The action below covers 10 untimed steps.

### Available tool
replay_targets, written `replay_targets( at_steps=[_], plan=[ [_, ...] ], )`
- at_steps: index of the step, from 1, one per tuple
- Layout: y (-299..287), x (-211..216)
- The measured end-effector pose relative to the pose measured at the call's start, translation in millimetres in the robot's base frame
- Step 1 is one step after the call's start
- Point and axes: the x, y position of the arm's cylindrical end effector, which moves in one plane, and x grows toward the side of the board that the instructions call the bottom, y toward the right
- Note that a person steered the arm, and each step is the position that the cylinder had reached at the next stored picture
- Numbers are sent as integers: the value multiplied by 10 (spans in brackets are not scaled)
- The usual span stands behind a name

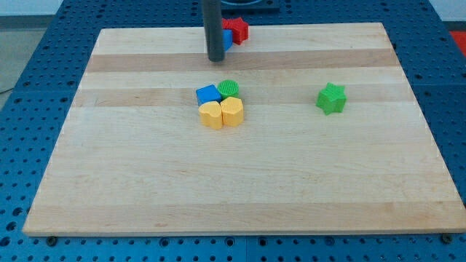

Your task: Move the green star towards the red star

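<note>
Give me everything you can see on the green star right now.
The green star-shaped block looks like matte plastic, with a flat star-shaped top face and straight vertical sides. It rests flat on the light wooden board, alone at the view's right, touching nothing. My tip is far off towards the view's upper left, near the red star-shaped block at the top edge.
</note>
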Motion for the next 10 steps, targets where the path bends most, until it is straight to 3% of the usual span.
replay_targets(
  at_steps=[2, 3, 4, 5, 6, 7, 8, 10],
  plan=[
    [1564, 22],
    [2366, 326],
    [2508, 948],
    [2297, 1326],
    [1800, 1282],
    [1221, 707],
    [996, 132],
    [1474, 375]
  ],
)
